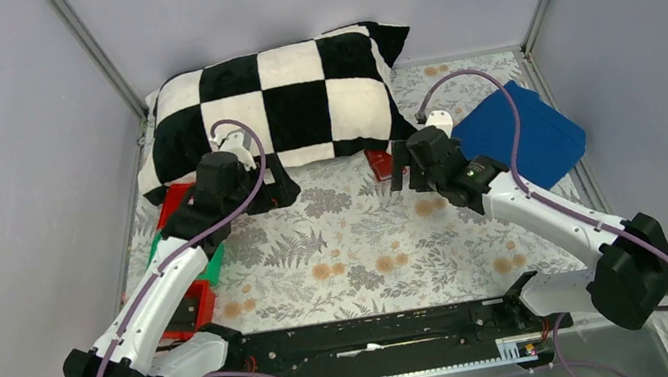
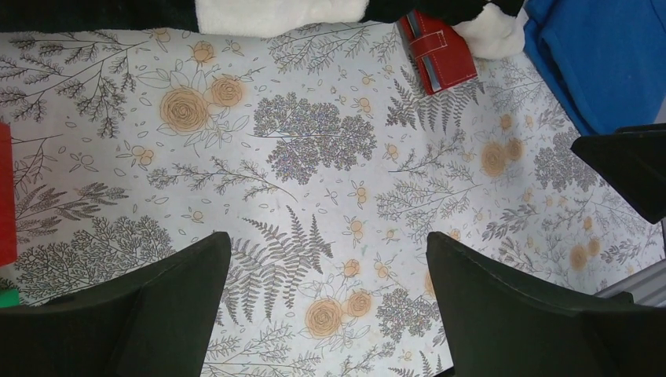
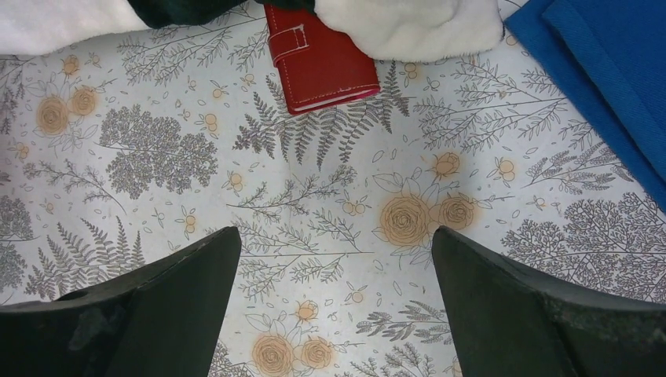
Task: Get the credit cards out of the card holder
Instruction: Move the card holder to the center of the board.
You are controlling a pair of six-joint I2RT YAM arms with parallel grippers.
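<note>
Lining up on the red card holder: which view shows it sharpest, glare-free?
Right wrist: the small flat red card holder crisp, stitching visible, no glare, far end under the checked plush pillow. Left wrist: smaller, softer. Top external: only a red sliver.

I see my left gripper (image 2: 326, 243) above the desk (image 2: 314, 157). Its two dark fingers (image 2: 181, 306) stand wide apart at the lower edge, and only the flowered cover of the desk shows between them. The card holder (image 2: 440, 51) lies closed at the top, red with pale stitching, and its far end is hidden under the white and black pillow (image 2: 275, 14). The blue cloth (image 2: 605, 55) fills the top right corner, just beside the pillow. A piece of a red tray (image 2: 6, 196) shows at the far left.
</note>
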